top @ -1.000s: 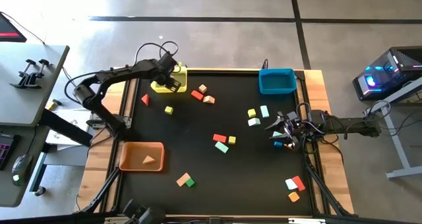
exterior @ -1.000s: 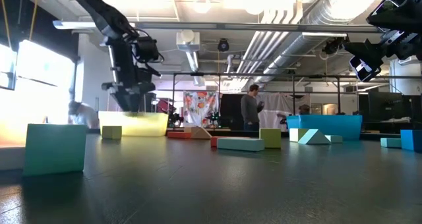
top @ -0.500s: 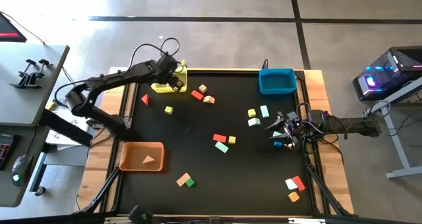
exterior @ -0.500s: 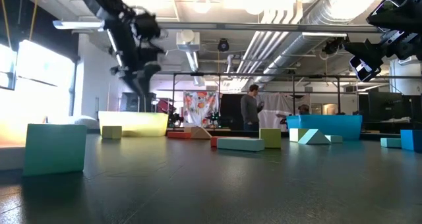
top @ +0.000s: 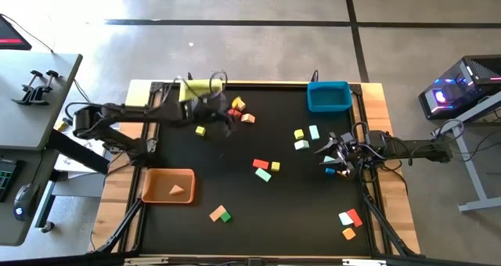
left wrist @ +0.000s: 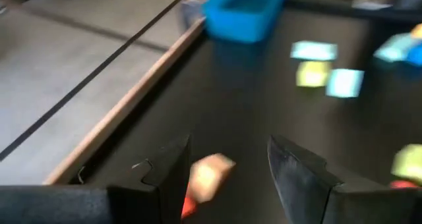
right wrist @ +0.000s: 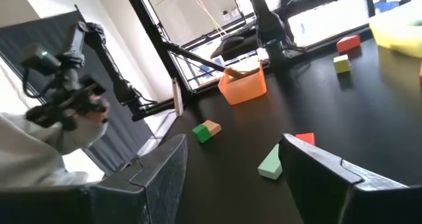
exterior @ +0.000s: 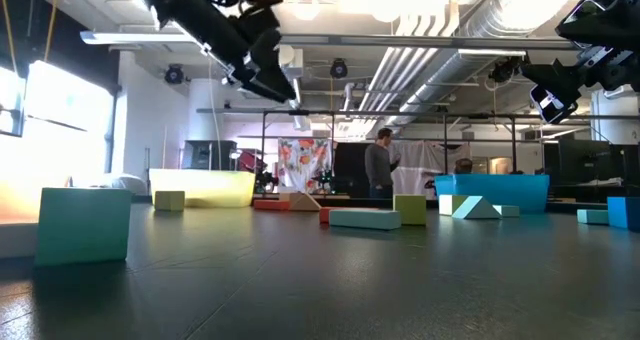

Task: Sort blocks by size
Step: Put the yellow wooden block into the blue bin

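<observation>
We record a black mat [top: 235, 195] covering the bench [top: 387, 180], which has a pale wooden border; the floor [top: 258, 47] around it is grey concrete with dark seams. We take the blue bin [top: 328, 96] at the far right corner as our landmark.

The yellow bin [top: 200, 88] sits along the same far edge, well to the left of the blue bin, partly hidden by the left arm. The orange bin [top: 167, 185] lies at the near left, diagonally opposite the blue bin, with a tan piece inside.

The blocks [top: 264, 169] are scattered on the mat: a yellow and two mint ones just in front of the blue bin, a red, mint and yellow cluster nearer the centre, a tan and green pair toward the near edge, and a white, red and orange group at the near right corner. More lie near the yellow bin.

The left tool [top: 223, 111] hangs above the mat just in front of the yellow bin, released, nothing between its fingers [left wrist: 297, 178]; its wrist view shows a tan block [left wrist: 210, 176] on the mat beneath it. The right tool [top: 335, 159] waits at the right edge in front of the blue bin, spread and empty.

In the low view, the room beyond shows exposed ducts [exterior: 440, 20], a bright window [exterior: 70, 95], and a person [exterior: 380, 166] standing far off. A computer tower [top: 462, 86] glows right of the bench.
</observation>
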`<state>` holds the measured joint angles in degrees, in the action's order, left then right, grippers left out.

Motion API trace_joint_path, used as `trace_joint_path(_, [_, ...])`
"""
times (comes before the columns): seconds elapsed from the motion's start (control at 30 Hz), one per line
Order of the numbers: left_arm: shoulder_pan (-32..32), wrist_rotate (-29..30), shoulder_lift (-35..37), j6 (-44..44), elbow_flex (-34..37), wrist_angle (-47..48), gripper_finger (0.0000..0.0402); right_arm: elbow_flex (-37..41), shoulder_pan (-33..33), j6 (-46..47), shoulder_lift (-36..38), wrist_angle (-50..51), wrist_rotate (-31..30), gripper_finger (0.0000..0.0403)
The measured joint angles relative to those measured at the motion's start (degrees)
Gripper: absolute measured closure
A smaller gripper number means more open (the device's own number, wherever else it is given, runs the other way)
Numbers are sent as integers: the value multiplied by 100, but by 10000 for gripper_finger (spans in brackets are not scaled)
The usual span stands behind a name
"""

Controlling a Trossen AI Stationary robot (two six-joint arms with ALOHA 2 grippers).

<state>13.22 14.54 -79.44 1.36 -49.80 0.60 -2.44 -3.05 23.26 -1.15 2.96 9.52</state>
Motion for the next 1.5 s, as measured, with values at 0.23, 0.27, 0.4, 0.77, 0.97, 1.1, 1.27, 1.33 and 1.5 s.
trace_joint_path(0.23, [-1014,-46,0,95,911,-1672,213,0,0,-397,-2,9,-42,166])
trace_joint_path(0.27, [-1128,-40,0,95,1010,-1840,213,0,-2,-376,-2,5,-42,166])
trace_joint_path(0.4, [-1483,123,0,195,1243,-2169,213,0,0,-382,-2,-281,-156,166])
trace_joint_path(0.77, [-1543,820,0,-348,1418,-2499,213,0,0,-399,0,-2331,-1878,166])
trace_joint_path(0.97, [-1015,821,-1,-818,1418,-2694,213,0,0,-426,-87,-2365,-2939,166])
trace_joint_path(1.1, [-664,824,-2,-904,1418,-3051,213,0,46,-399,-519,-2631,-3384,166])
trace_joint_path(1.27, [-410,821,-2,-889,1418,-3388,213,0,238,-545,-1336,-3374,-3370,166])
trace_joint_path(1.33, [-394,820,-2,-802,1418,-3401,213,0,314,-587,-1704,-3518,-3371,166])
trace_joint_path(1.5, [-600,816,-4,-387,1418,-3350,213,0,522,-570,-2645,-3977,-3358,166])
